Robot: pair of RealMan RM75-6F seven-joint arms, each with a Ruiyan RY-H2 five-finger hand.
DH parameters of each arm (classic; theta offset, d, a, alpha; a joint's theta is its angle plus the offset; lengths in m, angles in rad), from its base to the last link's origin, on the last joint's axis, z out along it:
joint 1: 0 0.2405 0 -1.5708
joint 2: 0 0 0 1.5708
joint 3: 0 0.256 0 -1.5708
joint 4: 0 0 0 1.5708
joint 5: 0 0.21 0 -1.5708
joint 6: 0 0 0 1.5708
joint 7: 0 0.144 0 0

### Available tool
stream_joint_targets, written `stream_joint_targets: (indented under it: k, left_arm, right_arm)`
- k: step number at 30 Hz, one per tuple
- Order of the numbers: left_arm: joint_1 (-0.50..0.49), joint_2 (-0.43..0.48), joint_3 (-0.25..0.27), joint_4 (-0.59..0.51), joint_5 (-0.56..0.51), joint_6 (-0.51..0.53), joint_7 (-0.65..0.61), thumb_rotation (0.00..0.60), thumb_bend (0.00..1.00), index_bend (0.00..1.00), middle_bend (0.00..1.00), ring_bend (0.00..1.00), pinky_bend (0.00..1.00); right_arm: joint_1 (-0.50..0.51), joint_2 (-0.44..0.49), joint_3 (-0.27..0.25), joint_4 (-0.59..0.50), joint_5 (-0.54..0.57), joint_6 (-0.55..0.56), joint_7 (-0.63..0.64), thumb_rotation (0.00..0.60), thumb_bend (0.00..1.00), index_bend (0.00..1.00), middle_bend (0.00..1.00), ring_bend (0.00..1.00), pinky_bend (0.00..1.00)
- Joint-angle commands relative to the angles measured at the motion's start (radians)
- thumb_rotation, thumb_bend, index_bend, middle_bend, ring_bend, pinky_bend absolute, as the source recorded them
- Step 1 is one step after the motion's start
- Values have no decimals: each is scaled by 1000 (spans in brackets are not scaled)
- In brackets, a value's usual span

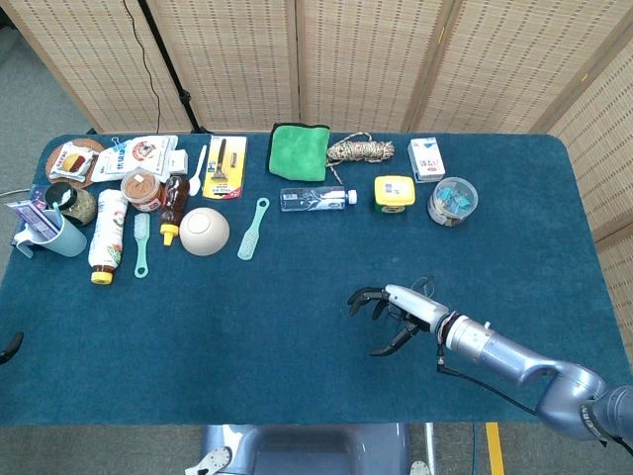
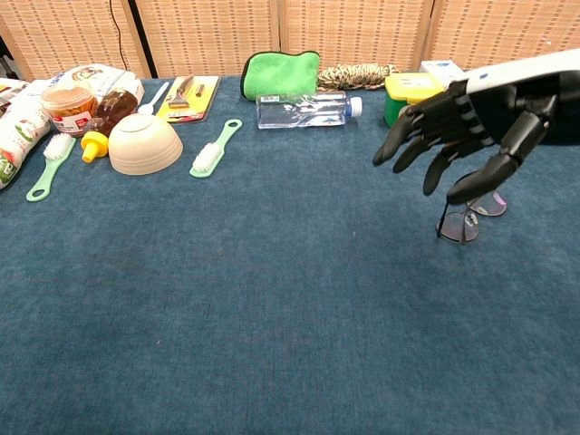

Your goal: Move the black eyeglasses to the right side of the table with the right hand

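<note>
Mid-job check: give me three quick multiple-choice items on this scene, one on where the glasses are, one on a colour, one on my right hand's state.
1. Where are the black eyeglasses?
A. On the table under the right hand
B. Inside the bowl
C. On the green cloth

2. What colour is the folded cloth at the table's far edge?
A. Red
B. Green
C. White

3. What is the right hand doing?
A. Holding the water bottle
B. Open above the eyeglasses, holding nothing
C. Pressing flat on the table

Key: 1 A, they rest on the blue table; 2 B, plainly green; 3 B, fingers spread, nothing in them.
</note>
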Motion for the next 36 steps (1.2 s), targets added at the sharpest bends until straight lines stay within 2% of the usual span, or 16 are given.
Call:
stream_joint_targets:
  k: [1,15,23,36]
  left_arm:
    - [0,-2,1,3,-1,-2,-3,570,245,58,0,0,0]
    - [-4,-7,0,6,7,-4,-8,570,244,46,0,0,0]
    - [-13,-11,1,-7,19,-8,8,571,245,46,0,0,0]
    - [-19,-12,1,-18,20,-12,21,571,244,46,0,0,0]
  right_arm:
    - [5,1,-12,-8,-7,-8,-5,600,23,329,215,208,335]
    - [-51,30,-81,9,19,15,-3,600,23,330,217,228,351]
    - [-115,67,-129,55,17,73,54,600,23,330,216,229,353]
    - [-160,58,-172,137,4,95,127,600,23,334,216,229,353]
